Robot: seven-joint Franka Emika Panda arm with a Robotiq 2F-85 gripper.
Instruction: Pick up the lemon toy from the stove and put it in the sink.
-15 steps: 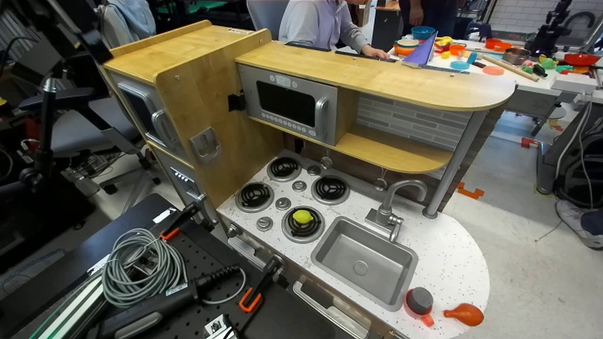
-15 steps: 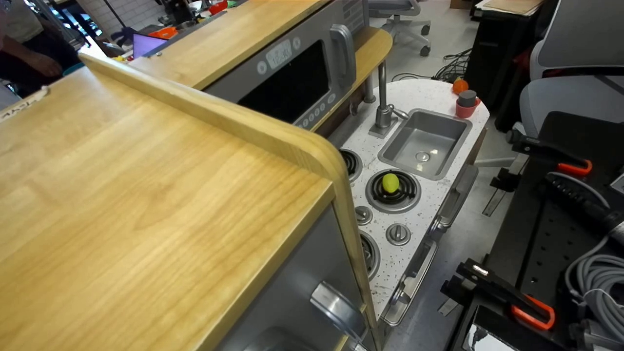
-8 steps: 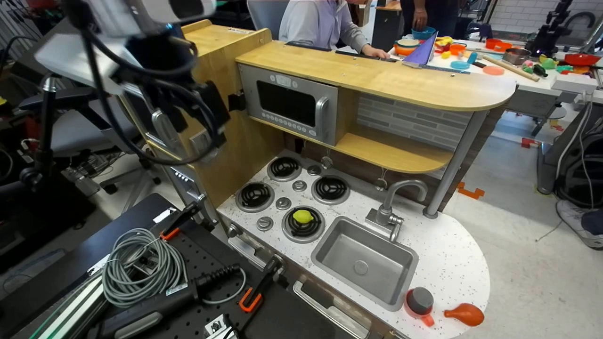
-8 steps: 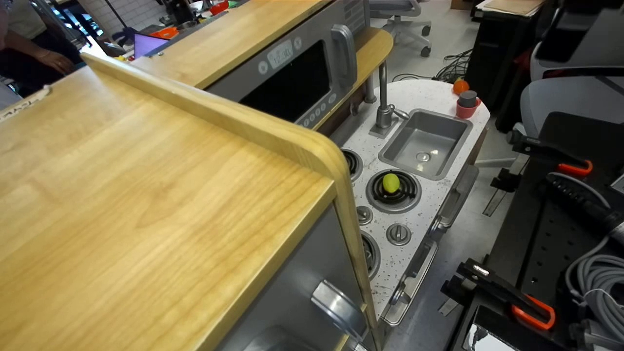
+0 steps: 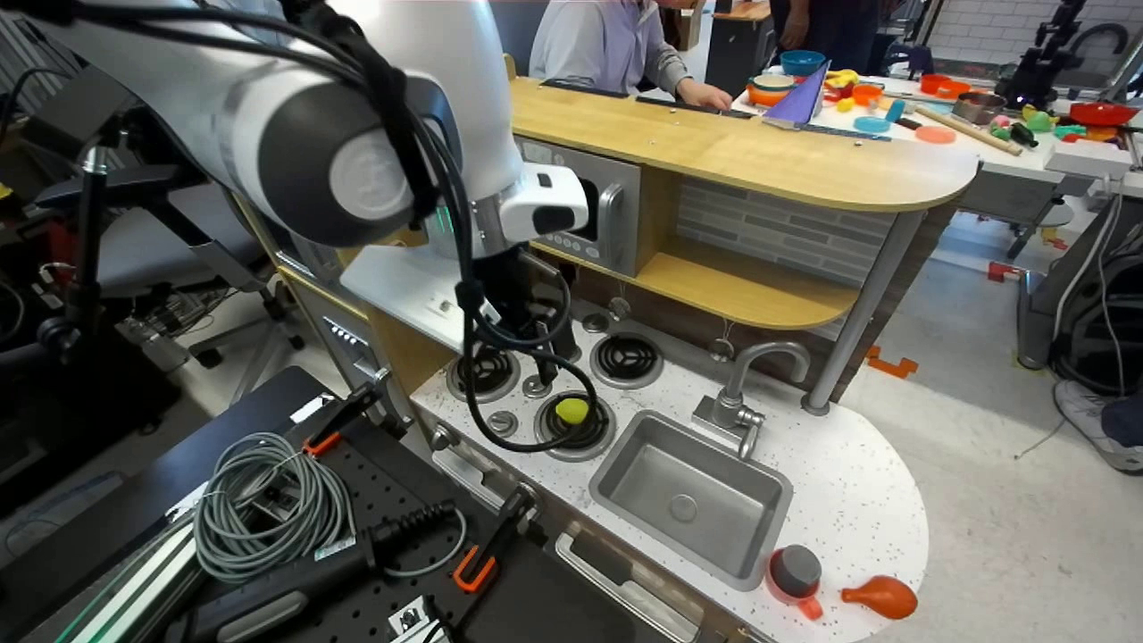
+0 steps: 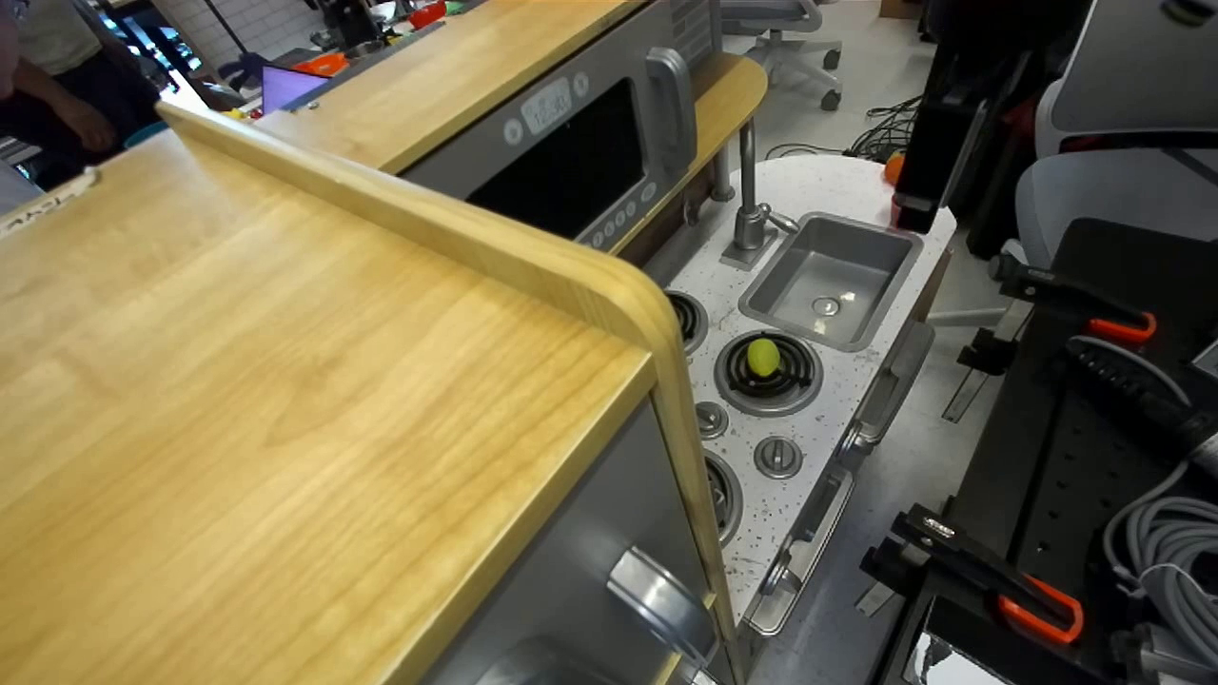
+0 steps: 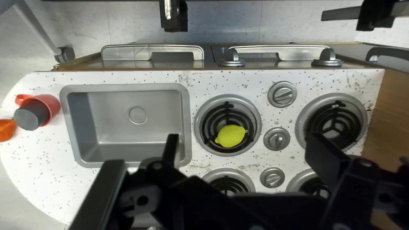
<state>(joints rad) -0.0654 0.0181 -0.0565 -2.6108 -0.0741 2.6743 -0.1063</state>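
The yellow-green lemon toy [image 7: 230, 136] lies on the front burner nearest the sink, on the white stove [image 7: 255, 159]. It also shows in both exterior views [image 5: 571, 411] [image 6: 762, 358]; in an exterior view my arm's cable loop crosses its edge. The grey sink [image 7: 127, 127] is beside that burner and holds nothing; it shows in both exterior views [image 5: 643, 473] [image 6: 852, 276]. My gripper [image 7: 243, 137] is open and empty above the stove, its fingers wide apart on either side of the lemon in the wrist view. In an exterior view the gripper [image 5: 555, 353] is partly behind its cable.
A faucet [image 5: 734, 397] stands behind the sink. A red cup with a grey piece [image 5: 795, 572] and an orange toy [image 5: 880, 597] are at the rounded counter end. The microwave and wooden shelf [image 5: 750, 286] overhang the back. A black table [image 5: 429, 500] with coiled cable stands in front.
My arm has come in from the upper left of an exterior view and is now over the stove. A dark gripper part now covers the cup in an exterior view. The lemon has not moved.
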